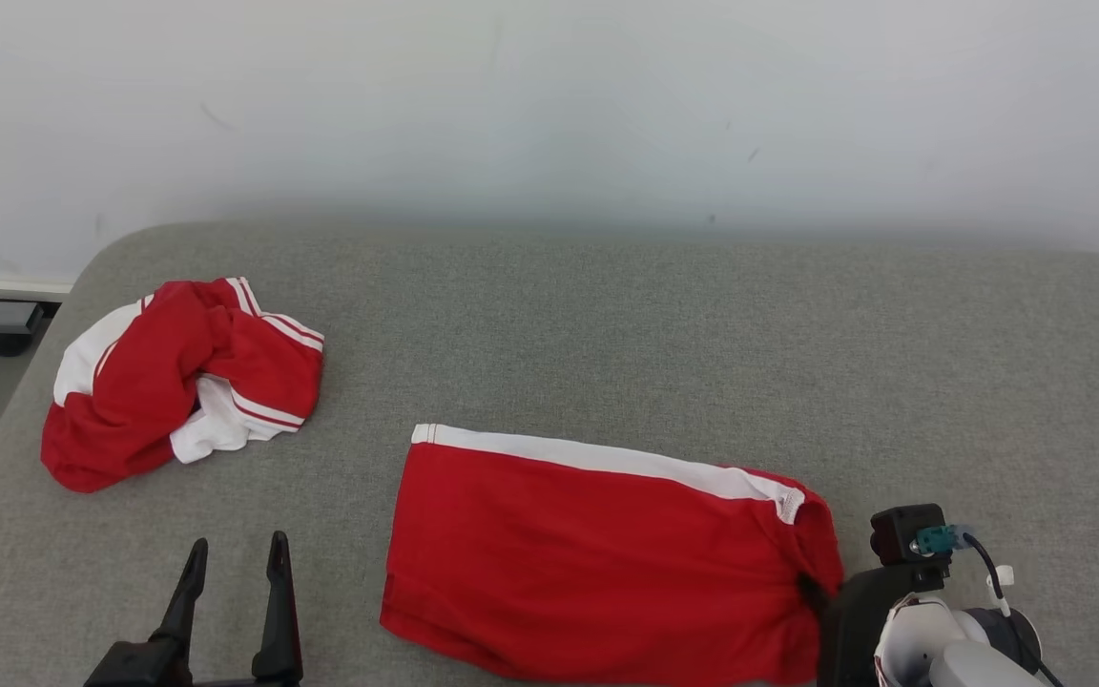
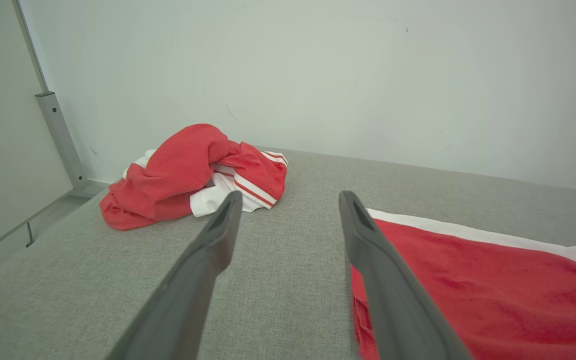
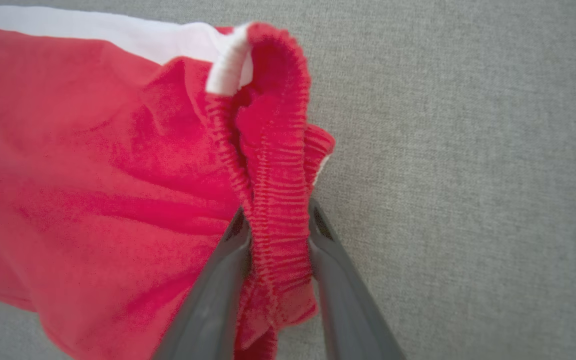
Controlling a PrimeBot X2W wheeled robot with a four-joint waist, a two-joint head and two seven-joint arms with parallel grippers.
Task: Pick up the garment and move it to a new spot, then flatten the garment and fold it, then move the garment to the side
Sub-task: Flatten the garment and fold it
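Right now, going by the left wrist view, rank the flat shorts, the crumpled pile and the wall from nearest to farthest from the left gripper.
1. The flat shorts: their edge lies right beside the left gripper, on that view's right.
2. The crumpled pile: ahead of the fingertips, off to the left.
3. The wall: at the back, behind the pile.
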